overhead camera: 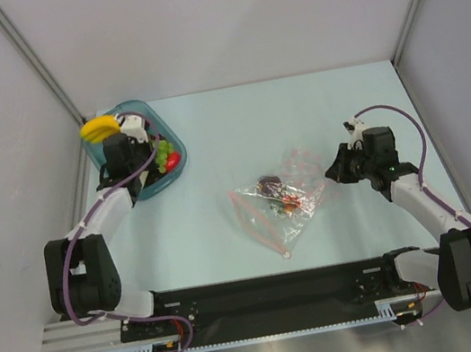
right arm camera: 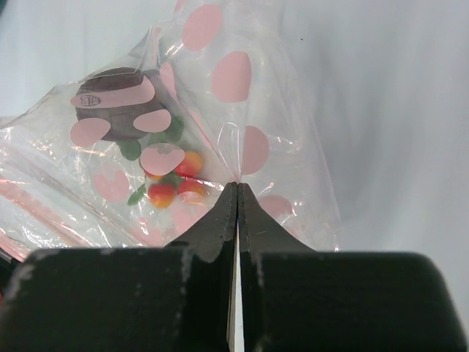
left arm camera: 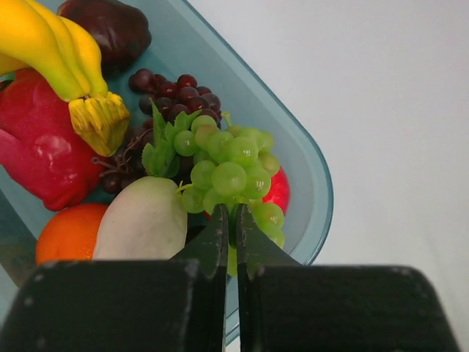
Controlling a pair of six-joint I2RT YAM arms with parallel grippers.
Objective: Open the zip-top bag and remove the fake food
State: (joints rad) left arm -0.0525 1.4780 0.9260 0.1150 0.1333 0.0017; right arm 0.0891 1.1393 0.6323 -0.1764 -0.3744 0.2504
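Left claw [left arm camera: 229, 216] was together, just a sliver of daylight between the tips, right against the bunch of glossy green plastic grapes [left arm camera: 231, 176]. Whether a stem was nipped there, I couldn't tell. It hung over the teal translucent rounded tray [left arm camera: 308, 169], where the grapes sat with a white oval piece [left arm camera: 143, 220], an orange ball [left arm camera: 69, 235], a yellow banana [left arm camera: 51, 44] and a dark purple grape cluster [left arm camera: 172, 92].

Over to the right claw [right arm camera: 236, 189]: pressed fully together, tips at a raised fold of the clear crinkly zip-top bag with pink spots [overhead camera: 279, 203]. Touching the film, by the look of it, though a true pinch couldn't be confirmed. The bag lay mid-bench [overhead camera: 210, 135], well apart from the tray, with a dark brown piece [right arm camera: 117, 103] and small red-orange bits [right arm camera: 176, 183] inside.

So this read as the unloading step, well along but not done. Next call: the left claw had to swing back to the bag mouth, part, and reach in, while the right steadied that slippery film so it wouldn't drag.
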